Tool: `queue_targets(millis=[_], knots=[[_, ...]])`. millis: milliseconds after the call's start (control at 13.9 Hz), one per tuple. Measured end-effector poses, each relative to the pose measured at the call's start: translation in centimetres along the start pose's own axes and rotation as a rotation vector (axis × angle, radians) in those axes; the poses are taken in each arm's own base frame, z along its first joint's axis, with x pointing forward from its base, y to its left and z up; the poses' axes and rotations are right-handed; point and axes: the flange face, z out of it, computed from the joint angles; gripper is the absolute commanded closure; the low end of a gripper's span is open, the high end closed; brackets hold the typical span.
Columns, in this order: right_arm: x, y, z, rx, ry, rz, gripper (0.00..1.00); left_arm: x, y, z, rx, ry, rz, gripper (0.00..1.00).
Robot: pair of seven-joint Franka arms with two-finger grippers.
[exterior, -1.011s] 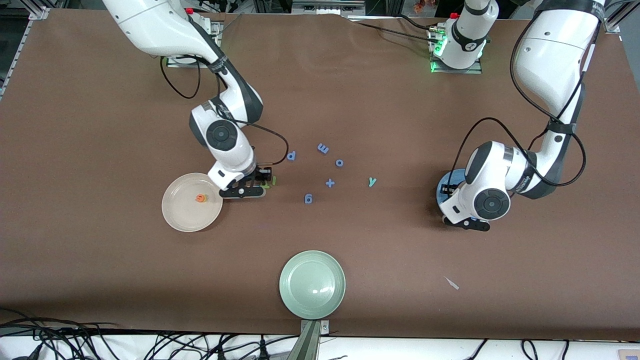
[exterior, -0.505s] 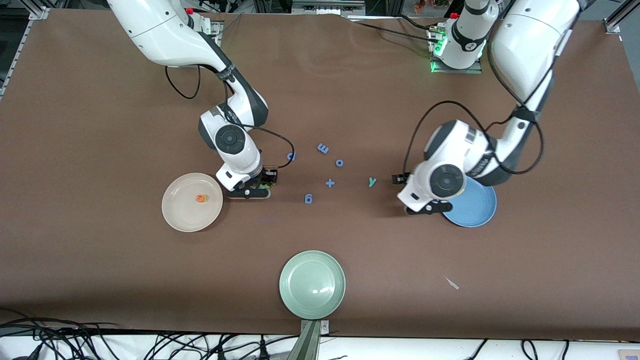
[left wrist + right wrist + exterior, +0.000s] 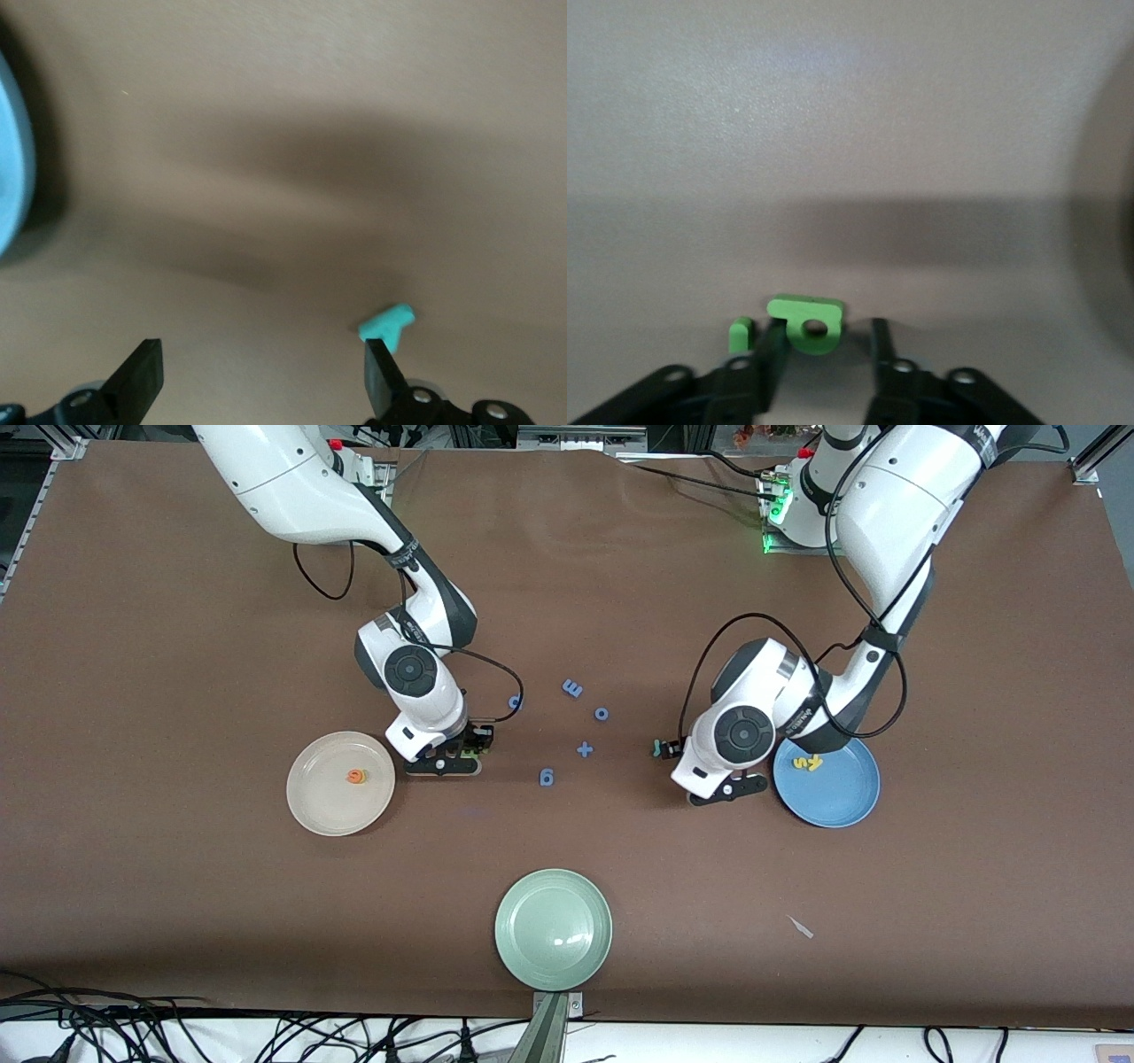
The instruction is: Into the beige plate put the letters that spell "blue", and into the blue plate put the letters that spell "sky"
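The beige plate [image 3: 319, 806] holds an orange e [image 3: 355, 777]. Beside that plate, my right gripper [image 3: 456, 760] [image 3: 826, 343] is down at the table. Its jaws straddle the green b [image 3: 806, 312]: one finger touches it and a gap shows at the other. The thin green l [image 3: 741, 332] lies just outside that finger. The blue plate [image 3: 837, 802] [image 3: 13, 177] holds two yellow letters [image 3: 807, 763]. My left gripper [image 3: 673, 751] [image 3: 261, 354] is wide open, low over the table beside the blue plate. The teal y [image 3: 657, 748] [image 3: 387, 323] lies at one fingertip.
Blue foam pieces lie in the middle of the table: two letters [image 3: 572, 688], an o [image 3: 601, 713], a plus [image 3: 585, 749] and a 6 [image 3: 547, 778]. A pale green plate [image 3: 553, 929] sits near the front edge, with a paper scrap [image 3: 800, 926] toward the left arm's end.
My left arm swung from over the blue plate to the teal y, uncovering the yellow letters. My right gripper shifted slightly and its jaws narrowed around the green b.
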Motion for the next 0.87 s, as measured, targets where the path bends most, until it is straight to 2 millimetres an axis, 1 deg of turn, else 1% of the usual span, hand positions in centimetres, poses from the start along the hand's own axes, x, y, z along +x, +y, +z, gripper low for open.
queue_targets(millis=[72, 144, 289, 433, 505, 578, 722, 794, 866], knots=[[0.0, 0.0, 0.0, 0.000, 0.000, -0.004, 0.89, 0.5, -0.6, 0.1, 0.002, 0.001, -0.011, 0.00], [0.0, 0.0, 0.0, 0.000, 0.001, -0.015, 0.90, 0.9, -1.0, 0.0, 0.000, 0.004, -0.020, 0.00], [0.3, 0.2, -0.3, -0.002, 0.004, -0.037, 0.90, 1.3, -1.1, -0.4, -0.008, 0.013, -0.025, 0.00], [1.1, 1.0, -1.4, -0.021, 0.001, -0.079, 0.90, 1.3, -1.0, -0.7, -0.012, 0.018, -0.025, 0.00], [2.0, 1.9, -2.6, -0.042, -0.004, -0.116, 0.90, 1.3, -1.0, -0.8, -0.013, 0.019, -0.025, 0.00], [3.2, 3.5, -4.2, -0.062, -0.005, -0.161, 0.90, 1.3, -1.0, -0.8, -0.013, 0.019, -0.024, 0.00], [5.3, 7.8, -6.6, -0.090, -0.002, -0.247, 0.90, 1.3, -0.9, -0.8, -0.013, 0.020, -0.024, 0.00], [6.3, 10.3, -7.4, -0.102, -0.003, -0.284, 0.90, 1.3, -0.9, -0.8, -0.013, 0.020, -0.024, 0.00], [7.1, 12.8, -7.7, -0.115, -0.006, -0.317, 0.90, 1.3, -0.9, -0.8, -0.013, 0.020, -0.024, 0.00]])
